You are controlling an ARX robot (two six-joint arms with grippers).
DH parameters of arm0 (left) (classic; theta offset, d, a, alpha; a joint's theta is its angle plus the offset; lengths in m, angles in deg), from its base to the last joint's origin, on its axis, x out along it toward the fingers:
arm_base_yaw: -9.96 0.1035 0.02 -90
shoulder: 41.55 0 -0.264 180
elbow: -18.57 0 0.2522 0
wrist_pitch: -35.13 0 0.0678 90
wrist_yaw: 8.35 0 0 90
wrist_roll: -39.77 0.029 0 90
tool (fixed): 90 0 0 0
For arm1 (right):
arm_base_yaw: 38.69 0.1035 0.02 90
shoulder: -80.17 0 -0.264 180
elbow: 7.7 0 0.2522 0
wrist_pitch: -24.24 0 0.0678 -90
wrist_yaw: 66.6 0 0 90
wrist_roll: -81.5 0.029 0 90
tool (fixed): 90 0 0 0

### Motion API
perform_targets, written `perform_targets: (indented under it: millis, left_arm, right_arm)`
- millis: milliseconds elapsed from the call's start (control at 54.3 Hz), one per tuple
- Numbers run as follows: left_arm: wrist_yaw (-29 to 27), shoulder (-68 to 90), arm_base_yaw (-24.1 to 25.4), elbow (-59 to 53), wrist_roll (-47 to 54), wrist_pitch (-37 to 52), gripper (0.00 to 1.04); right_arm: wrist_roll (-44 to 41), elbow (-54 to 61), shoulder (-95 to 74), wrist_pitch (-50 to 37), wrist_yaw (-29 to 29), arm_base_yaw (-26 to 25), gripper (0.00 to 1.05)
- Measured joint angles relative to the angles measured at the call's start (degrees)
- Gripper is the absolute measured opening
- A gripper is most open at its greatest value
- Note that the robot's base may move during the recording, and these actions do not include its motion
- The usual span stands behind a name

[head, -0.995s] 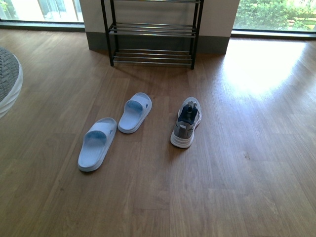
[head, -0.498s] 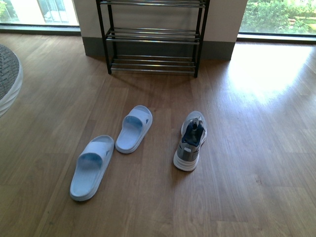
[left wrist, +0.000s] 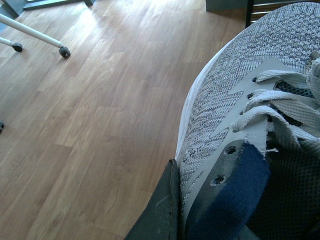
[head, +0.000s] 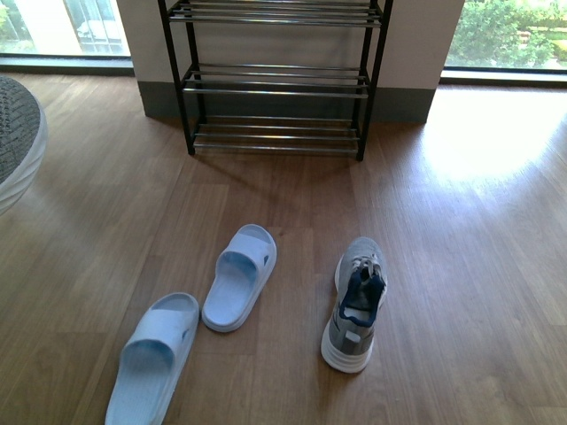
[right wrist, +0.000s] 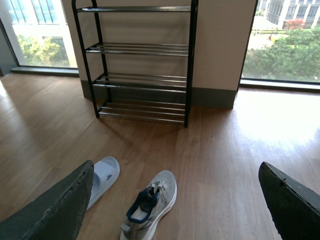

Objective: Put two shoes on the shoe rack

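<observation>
Obs., standing beside the rig:

- Left end effector [left wrist: 185,205]: one dark finger lies flat against the outer wall of the held sneaker [left wrist: 225,100], at the collar. The other finger is hidden, presumably inside the opening, so I read this as a pinch on the collar. The shoe hangs clear of the floor [left wrist: 100,125], at the far left of the front view.
- Right end effector [right wrist: 175,167]: fingers spread wide, nothing between them. It points level toward the rack, held back from the floor sneaker [head: 354,305].
- The floor sneaker stands upright, toe toward the shoe rack [head: 275,88], to the right of the far slide [head: 239,276]. The near slide [head: 152,359] lies further left and nearer the robot.

Risks (judgement):
1. A pinch on soft knit with a thick sole below may let the shoe droop or twist on the way to the rack.
2. The tiers are thin rods with gaps. A sole set down crooked, or only on the front rods, could tip or slide off.
3. The rack looks light, so a shove from shoe or arm might shift it.
4. The far slide sits near the floor sneaker, so a wide-spread descent could catch it.

Containers: the rack is the only holder. No shoe rests on any tier in view, so both sneakers remain to be placed.
</observation>
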State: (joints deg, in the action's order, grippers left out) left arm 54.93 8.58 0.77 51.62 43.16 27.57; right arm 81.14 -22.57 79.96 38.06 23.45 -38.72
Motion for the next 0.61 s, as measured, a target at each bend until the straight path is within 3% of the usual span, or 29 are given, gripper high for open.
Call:
perform_targets:
  millis: [608]
  left_arm:
    - [-0.2, 0.0, 0.1, 0.0, 0.0, 0.0, 0.02]
  right_arm:
    - [0.0, 0.0, -0.1, 0.0, -0.2, 0.0, 0.96]
